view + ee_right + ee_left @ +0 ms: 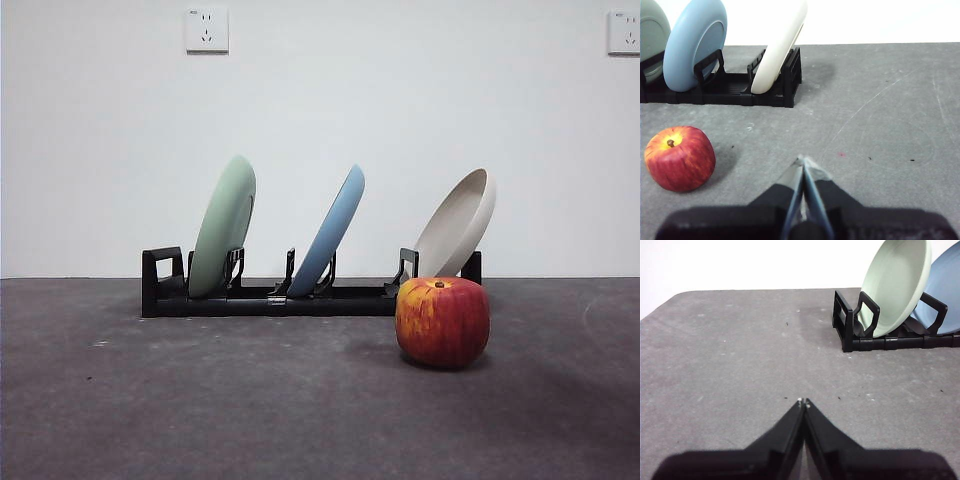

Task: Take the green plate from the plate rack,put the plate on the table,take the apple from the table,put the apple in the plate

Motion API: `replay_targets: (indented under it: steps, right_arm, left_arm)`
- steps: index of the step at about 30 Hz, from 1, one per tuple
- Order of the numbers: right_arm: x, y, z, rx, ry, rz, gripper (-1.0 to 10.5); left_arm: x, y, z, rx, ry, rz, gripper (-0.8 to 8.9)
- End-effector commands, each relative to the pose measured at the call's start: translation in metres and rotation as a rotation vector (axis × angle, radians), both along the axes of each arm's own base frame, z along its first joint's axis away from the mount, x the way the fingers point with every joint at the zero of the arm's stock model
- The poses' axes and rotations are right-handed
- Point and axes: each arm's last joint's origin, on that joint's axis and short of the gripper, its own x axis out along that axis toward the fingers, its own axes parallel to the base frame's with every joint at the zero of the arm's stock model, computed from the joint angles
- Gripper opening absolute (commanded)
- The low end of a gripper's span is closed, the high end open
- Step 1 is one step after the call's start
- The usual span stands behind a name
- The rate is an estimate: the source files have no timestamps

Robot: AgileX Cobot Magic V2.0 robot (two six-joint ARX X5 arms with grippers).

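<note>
The green plate (pixel 224 227) stands tilted in the left slot of the black plate rack (pixel 270 297); it also shows in the left wrist view (pixel 896 286). The red apple (pixel 442 321) sits on the dark grey table (pixel 200 400) just in front of the rack's right end, and shows in the right wrist view (pixel 680 158). My left gripper (pixel 803 402) is shut and empty over bare table, well short of the rack (pixel 890 337). My right gripper (pixel 803 160) is shut and empty, off to one side of the apple. Neither gripper shows in the front view.
A light blue plate (pixel 329 232) stands in the rack's middle slot and a cream-white plate (pixel 456 224) leans at its right end, behind the apple. A white wall with two sockets lies behind the table.
</note>
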Motion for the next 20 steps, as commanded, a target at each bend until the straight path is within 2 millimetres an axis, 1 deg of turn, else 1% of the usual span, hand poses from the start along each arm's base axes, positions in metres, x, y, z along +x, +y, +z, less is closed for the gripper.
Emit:
replay_targets:
  steps: [1,4,7,9,11,15,18,20]
  right_arm:
    - [0.001,0.0,-0.004,0.096,0.024,-0.019,0.0]
    - [0.001,0.0,-0.004,0.31,0.056,-0.056,0.0]
    - [0.0,0.0,-0.001,0.352,0.06,-0.063,-0.1]
    - [-0.001,0.0,0.008,0.353,0.049,-0.062,-0.1]
    - [-0.002,-0.001,0.019,0.353,0.033,-0.067,-0.1]
    - [0.002,0.0,0.05,0.351,0.037,-0.069,-0.1]
    - [0.011,0.001,0.077,0.335,0.062,-0.07,-0.1]
    - [0.022,0.002,0.099,0.28,0.09,-0.058,-0.1]
  left_arm:
    - [0.001,0.0,-0.003,-0.05,-0.007,0.009,-0.04]
    - [0.002,0.0,0.002,-0.105,-0.058,0.012,-0.05]
    - [0.002,0.0,0.007,-0.154,-0.099,0.014,-0.06]
    - [0.001,0.0,0.013,-0.207,-0.111,0.019,-0.06]
    - [0.0,0.0,0.021,-0.263,-0.109,0.024,-0.06]
    - [0.003,-0.001,0.05,-0.282,-0.084,-0.021,-0.06]
    - [0.013,-0.003,0.075,-0.285,-0.04,-0.069,-0.06]
    - [0.025,-0.005,0.094,-0.274,0.01,-0.124,-0.06]
